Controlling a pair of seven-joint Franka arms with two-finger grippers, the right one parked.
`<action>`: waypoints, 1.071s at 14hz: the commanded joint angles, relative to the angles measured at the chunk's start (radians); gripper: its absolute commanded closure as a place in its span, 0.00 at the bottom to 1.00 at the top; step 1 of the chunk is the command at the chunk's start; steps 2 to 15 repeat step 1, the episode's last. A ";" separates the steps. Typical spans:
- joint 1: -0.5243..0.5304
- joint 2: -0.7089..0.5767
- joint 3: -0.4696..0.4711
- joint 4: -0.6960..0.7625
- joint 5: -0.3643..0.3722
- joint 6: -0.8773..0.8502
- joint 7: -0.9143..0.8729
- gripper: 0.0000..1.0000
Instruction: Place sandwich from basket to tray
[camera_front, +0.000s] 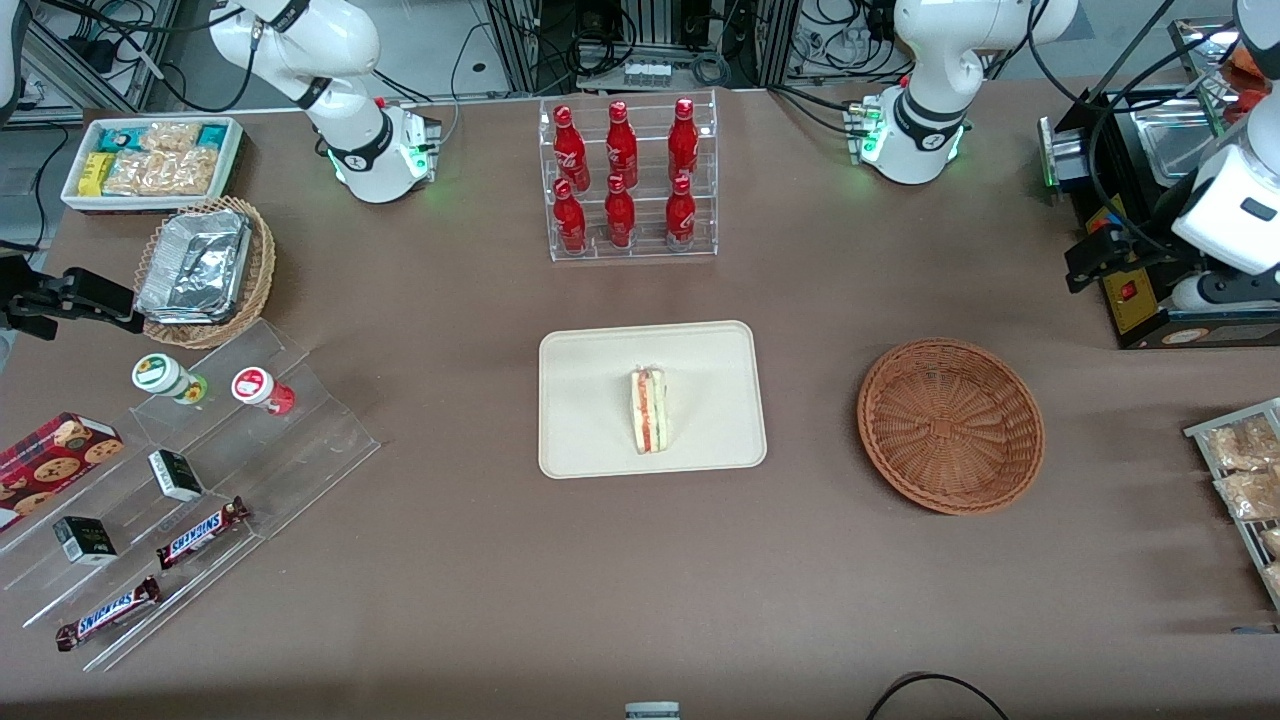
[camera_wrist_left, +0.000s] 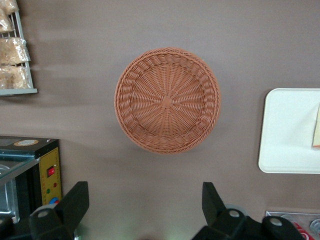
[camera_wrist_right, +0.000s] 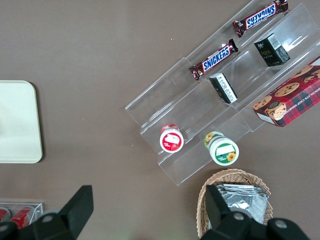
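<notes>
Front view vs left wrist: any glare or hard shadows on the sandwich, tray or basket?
Front view: even light, sandwich and tray free of glare, basket casts a soft shadow. Left wrist view: basket sharp, faint shadow bands on the table; gripper open, above the table beside the basket.

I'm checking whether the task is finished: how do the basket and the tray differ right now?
The basket is round, reddish-brown woven wicker; the tray is a flat cream rectangle with rounded corners. The basket is empty, while the tray holds the sandwich near its middle. The basket lies toward the working arm's end; the tray sits mid-table. Both rest flat on the brown table. The end effector is open, raised above the table beside the basket.
</notes>
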 joint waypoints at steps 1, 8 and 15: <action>0.007 0.025 -0.004 0.043 -0.020 -0.008 0.022 0.00; 0.007 0.025 -0.004 0.043 -0.020 -0.008 0.022 0.00; 0.007 0.025 -0.004 0.043 -0.020 -0.008 0.022 0.00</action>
